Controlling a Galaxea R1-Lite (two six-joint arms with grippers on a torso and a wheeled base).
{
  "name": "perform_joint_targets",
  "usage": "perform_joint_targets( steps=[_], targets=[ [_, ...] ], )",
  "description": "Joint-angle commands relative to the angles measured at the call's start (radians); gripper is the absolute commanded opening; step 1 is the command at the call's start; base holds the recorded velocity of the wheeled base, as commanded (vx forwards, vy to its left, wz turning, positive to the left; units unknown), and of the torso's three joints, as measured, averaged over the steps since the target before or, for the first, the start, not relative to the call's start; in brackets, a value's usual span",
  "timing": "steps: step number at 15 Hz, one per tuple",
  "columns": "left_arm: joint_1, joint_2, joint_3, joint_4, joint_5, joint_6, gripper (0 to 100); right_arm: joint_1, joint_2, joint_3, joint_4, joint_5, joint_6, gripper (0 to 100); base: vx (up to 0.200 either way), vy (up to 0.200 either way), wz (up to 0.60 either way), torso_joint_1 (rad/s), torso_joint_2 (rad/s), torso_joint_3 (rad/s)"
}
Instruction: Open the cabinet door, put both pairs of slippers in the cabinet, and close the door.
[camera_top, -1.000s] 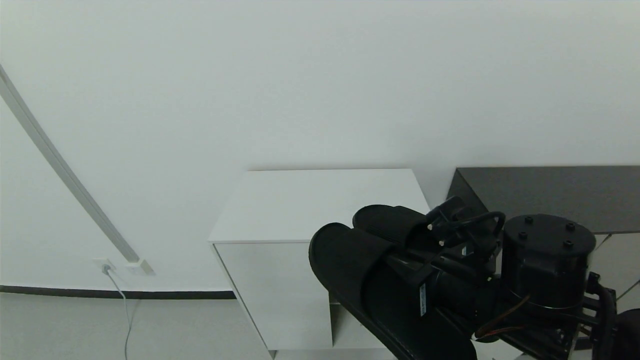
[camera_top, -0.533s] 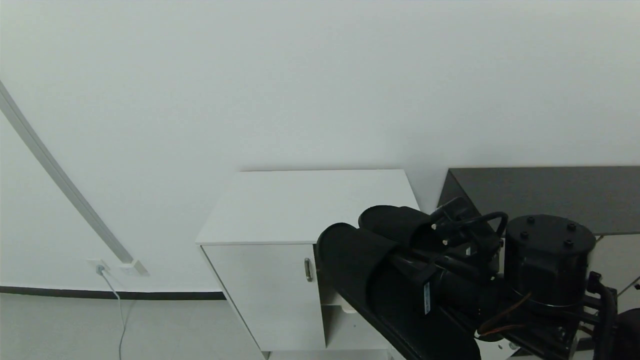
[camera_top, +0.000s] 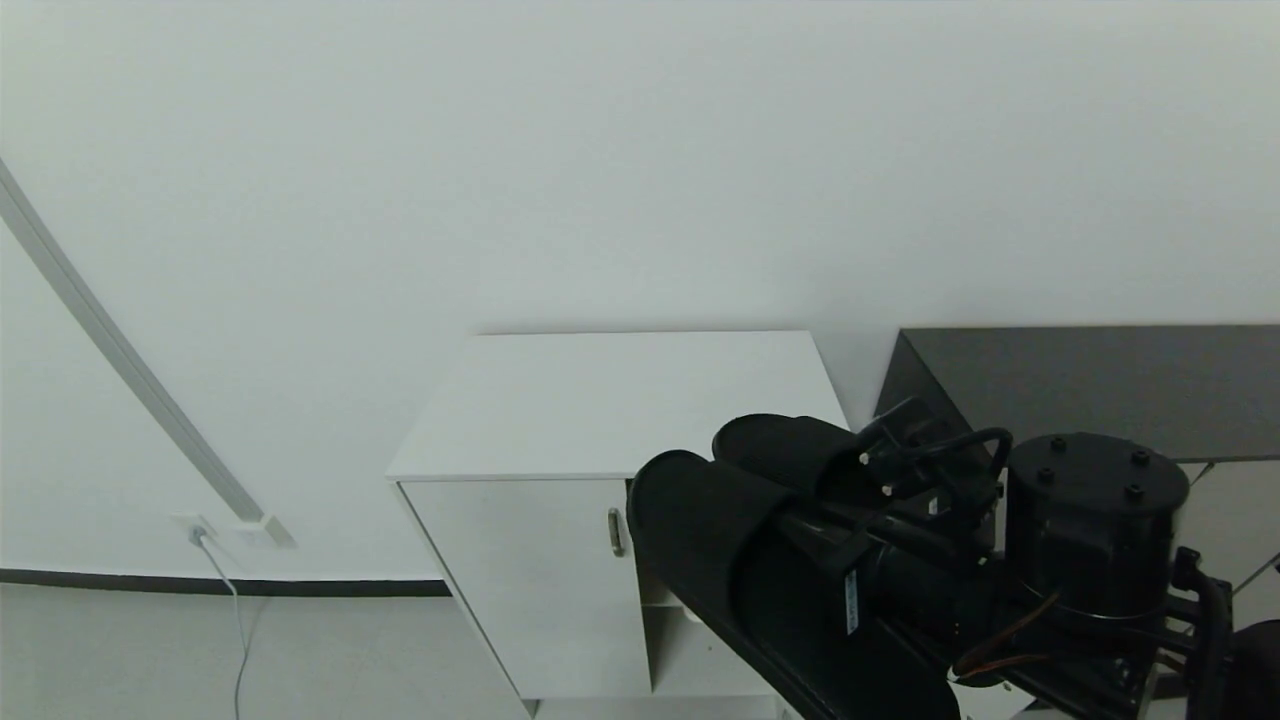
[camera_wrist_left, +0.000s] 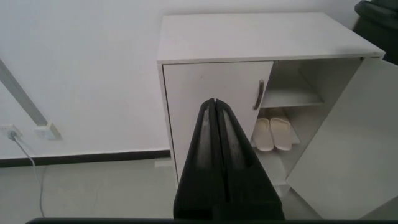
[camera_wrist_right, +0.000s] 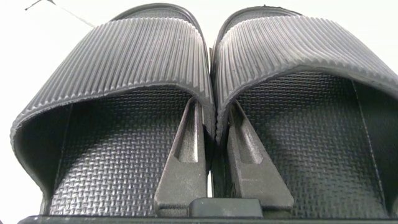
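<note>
Head view: black slippers are hanging in front of the cabinet top's front right corner, not yet inside.

Left wrist view: left hand is showing its fingers together, empty. Right door is standing open, and white slippers are lying inside under the shelf.

Right wrist view: right hand is pinching both slippers' inner walls. Risk: if a toe catches the shelf edge or the door, a slipper is likely twisting out of that thin pinch.

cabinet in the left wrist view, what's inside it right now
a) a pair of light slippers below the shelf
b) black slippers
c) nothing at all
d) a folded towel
A: the light slippers lie side by side below the shelf in the cabinet, seen past its open door; the black slippers are clamped in the right gripper.
</note>
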Motion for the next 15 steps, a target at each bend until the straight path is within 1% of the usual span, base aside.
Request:
perform_joint_targets(
  steps=[1,15],
  targets=[
    [0.000,0.001,0.000,0.000,0.000,0.000,0,0.001,0.000,0.000,-0.001,0.000,0.000,0,0.000,0.000,0.00,-0.134,0.29,0.173],
    [0.000,0.001,0.000,0.000,0.000,0.000,0,0.007,0.002,0.020,-0.001,-0.004,-0.006,0,0.000,0.000,0.00,-0.150,0.33,0.182]
  ],
)
